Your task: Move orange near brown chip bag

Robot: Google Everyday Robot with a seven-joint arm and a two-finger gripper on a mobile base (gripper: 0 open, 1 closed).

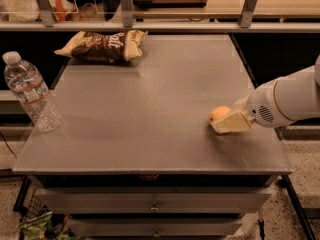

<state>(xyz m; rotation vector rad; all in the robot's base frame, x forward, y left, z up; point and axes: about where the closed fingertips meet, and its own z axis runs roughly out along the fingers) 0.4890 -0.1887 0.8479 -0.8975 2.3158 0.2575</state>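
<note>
The orange (218,113) is small, round and pale orange. It sits low on the grey table, near its right front part. My gripper (226,122) reaches in from the right on a white arm (290,99), and its cream fingers (231,123) lie against the orange's front and right side. The brown chip bag (102,45) lies at the far left of the table, dark brown with tan ends and white lettering. It is far from the orange.
A clear water bottle (31,91) stands at the table's left edge. A rail and shelf (190,26) run along the back of the table (150,99). Drawers (150,204) sit below the front edge, and a green bag (42,226) lies on the floor at lower left.
</note>
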